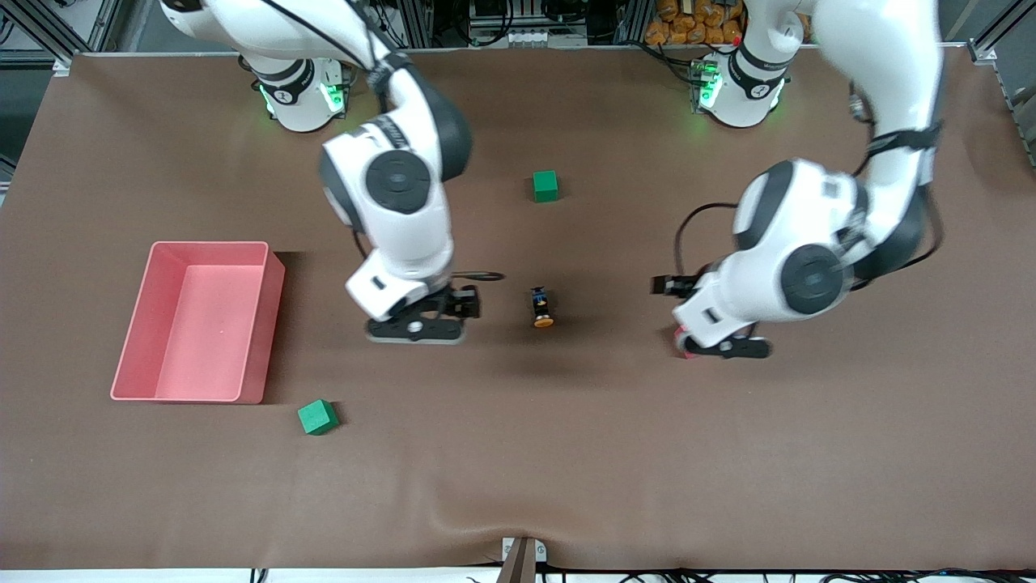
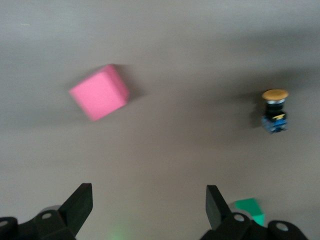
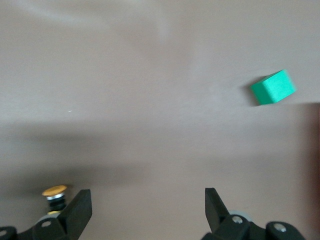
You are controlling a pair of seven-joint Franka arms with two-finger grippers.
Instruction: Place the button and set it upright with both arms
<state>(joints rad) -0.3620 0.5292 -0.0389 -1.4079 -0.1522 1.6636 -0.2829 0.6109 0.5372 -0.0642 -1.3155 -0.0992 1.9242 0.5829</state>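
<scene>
The button (image 1: pixel 541 307) is a tiny cylinder with a round orange cap and a dark black-and-blue body. It lies on its side on the brown table (image 1: pixel 615 453), cap toward the front camera, about midway between the two arms' ends of the table. The left wrist view shows it the same way, cap at one end and a blue-and-yellow block at the other (image 2: pixel 275 111). In the right wrist view the cap, the metal collar and part of the dark body show (image 3: pixel 55 192), beside one finger.

Across the front view from its left edge: a pink bin (image 1: pixel 199 321) stands toward the right arm's end, and nothing shows inside it. A green cube (image 1: pixel 317 417) lies just off its corner, nearer the camera. Next is the right gripper (image 1: pixel 417 328), well above the table beside the button, on the side toward the right arm's end, fingers spread apart and holding nothing. Then the button itself, touched by neither gripper. A second green cube (image 1: pixel 545 185) sits farther from the camera than the button. The left gripper (image 1: pixel 723 346) hangs well above the table on the button's side toward the left arm's end, fingers also spread and empty. A pink cube (image 2: pixel 100 92) lies under it, apart from its fingers; in the front view only an edge of it peeks out.
</scene>
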